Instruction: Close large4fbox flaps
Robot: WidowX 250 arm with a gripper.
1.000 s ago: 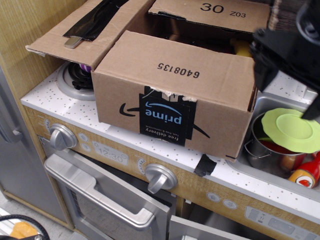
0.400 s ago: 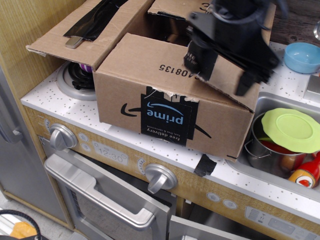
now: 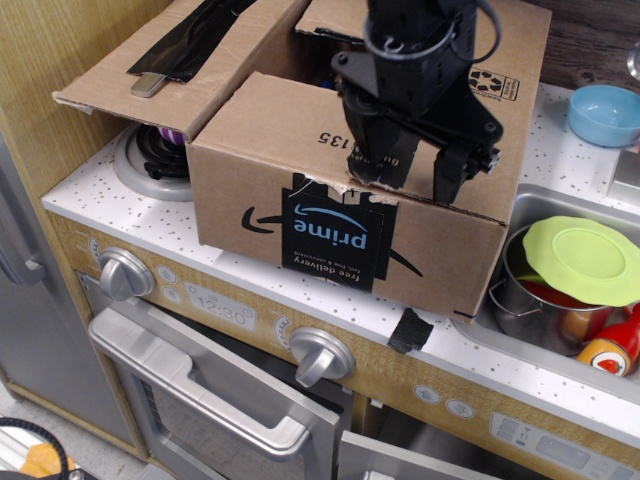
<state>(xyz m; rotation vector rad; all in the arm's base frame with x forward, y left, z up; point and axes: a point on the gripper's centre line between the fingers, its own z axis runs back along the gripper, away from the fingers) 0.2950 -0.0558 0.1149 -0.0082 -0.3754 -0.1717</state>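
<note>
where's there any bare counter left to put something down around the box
Bare patches: the speckled counter strip in front of the large4fbox, above the oven knobs, and a patch between the box's right side and the blue bowl. Crowded: the burner under the left flap, the sink with the green-lidded pot, and the gripper above the box.

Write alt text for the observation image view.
A black gripper with jaws apart hovers over the near flap of a large4fbox on a toy stove counter; the left flap is open.
</note>
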